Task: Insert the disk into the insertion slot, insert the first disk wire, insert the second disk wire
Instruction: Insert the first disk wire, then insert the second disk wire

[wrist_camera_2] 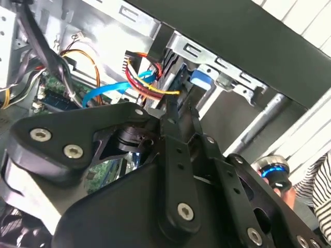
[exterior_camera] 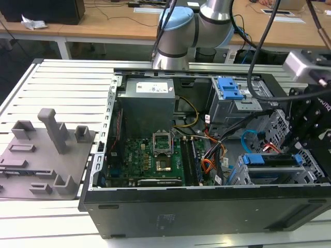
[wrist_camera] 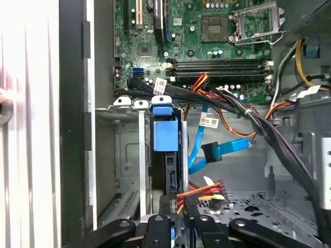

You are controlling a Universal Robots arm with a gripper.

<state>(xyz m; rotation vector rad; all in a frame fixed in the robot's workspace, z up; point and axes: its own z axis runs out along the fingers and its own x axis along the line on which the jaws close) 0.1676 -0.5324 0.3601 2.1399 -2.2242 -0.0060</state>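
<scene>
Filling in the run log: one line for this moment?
disk: in slot | pincer: part open near red-yellow wire beside disk | blue wire: not held

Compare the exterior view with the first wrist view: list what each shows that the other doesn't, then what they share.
Exterior view, not the first wrist view: the grey fixture plate, the arm's blue-capped joint, the power supply box. First wrist view, not the exterior: the hand by the drive end, with red, yellow and black wires beside it. Both: the circuit board and the drive in its blue frame, sitting in its metal bay.
</scene>
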